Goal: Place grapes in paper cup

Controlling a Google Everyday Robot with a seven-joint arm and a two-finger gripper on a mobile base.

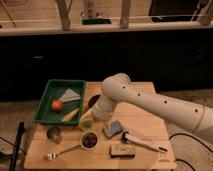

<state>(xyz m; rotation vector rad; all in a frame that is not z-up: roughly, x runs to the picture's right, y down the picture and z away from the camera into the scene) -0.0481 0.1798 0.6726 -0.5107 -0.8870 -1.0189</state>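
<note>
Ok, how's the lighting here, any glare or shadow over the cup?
Camera view: warm, dim light, no glare on the paper cup or the dark grapes in it. Camera view: the arm casts shade over the hand, which sits just beyond the cup, by the green tray. Camera view: behind the table, the background is almost black.

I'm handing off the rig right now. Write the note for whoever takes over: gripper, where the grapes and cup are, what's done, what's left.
Gripper: low over the front left of the table, just behind the paper cup.
Grapes: a dark cluster that appears to sit inside the cup.
Cup: upright, between the metal bowl and the grey sponge.
Done: the grapes look placed.
Left: confirm the gripper is free of them, then raise the arm clear.
</note>
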